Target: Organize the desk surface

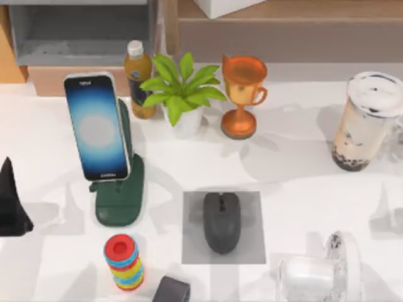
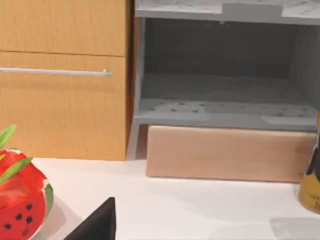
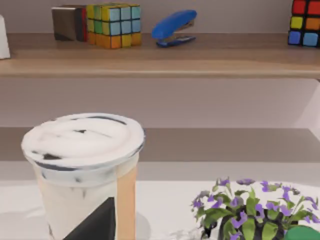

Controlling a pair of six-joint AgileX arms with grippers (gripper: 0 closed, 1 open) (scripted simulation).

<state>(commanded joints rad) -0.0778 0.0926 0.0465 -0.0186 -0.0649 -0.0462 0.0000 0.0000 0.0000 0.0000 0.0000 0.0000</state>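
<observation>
White matte desk surface is crowded: a dark grey mouse is laid on a square grey mat. Left gripper is seen at the left edge; its jaw state cannot be told.

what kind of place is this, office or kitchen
Most likely an office desk, rendered in simulation. A mouse lies on a grey mat, a phone leans in a green stand, and a stapler sits on the wooden shelf behind.

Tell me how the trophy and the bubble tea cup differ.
The trophy is shiny orange-gold; the cup is see-through, showing milky tea with dark pearls at the bottom. The trophy has side handles, a thin stem and a round foot; the cup is a plain taper with a white lid. The cup looks taller and wider. Both stand upright on the desk.
</observation>
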